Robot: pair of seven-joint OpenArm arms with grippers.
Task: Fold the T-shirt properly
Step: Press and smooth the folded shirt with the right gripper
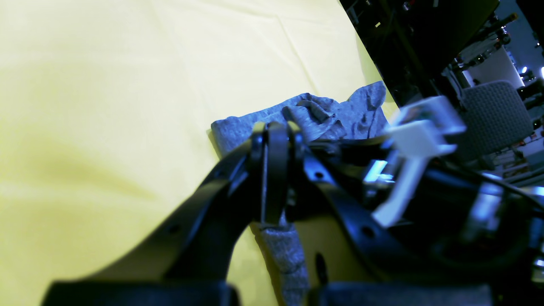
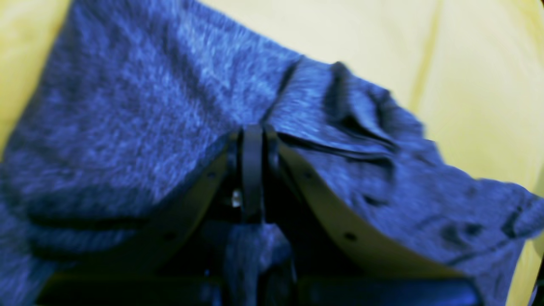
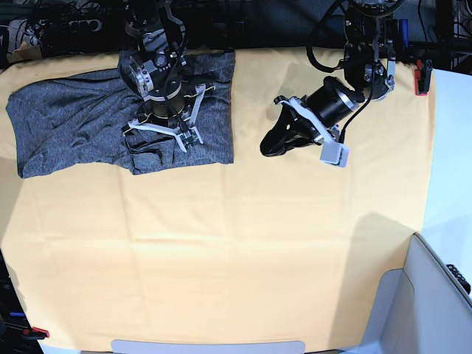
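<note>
Right end effector is closed and empty, with the soft heathered dark grey knit T-shirt beneath it; left end effector is closed and holds nothing, well apart from the shirt.

Dark grey heathered knit T-shirt lies spread flat on the desk's yellow-orange cloth, at far left in base view, approx. a wide rectangle running left to right. Fabric is thin & soft w/ shallow wrinkles across the left part; folded layers & small creases bunch near the middle-right, esp. along the near edge. Right edge is straight. No print visible. In the right wrist view, folds ridge up in the fabric.
</note>
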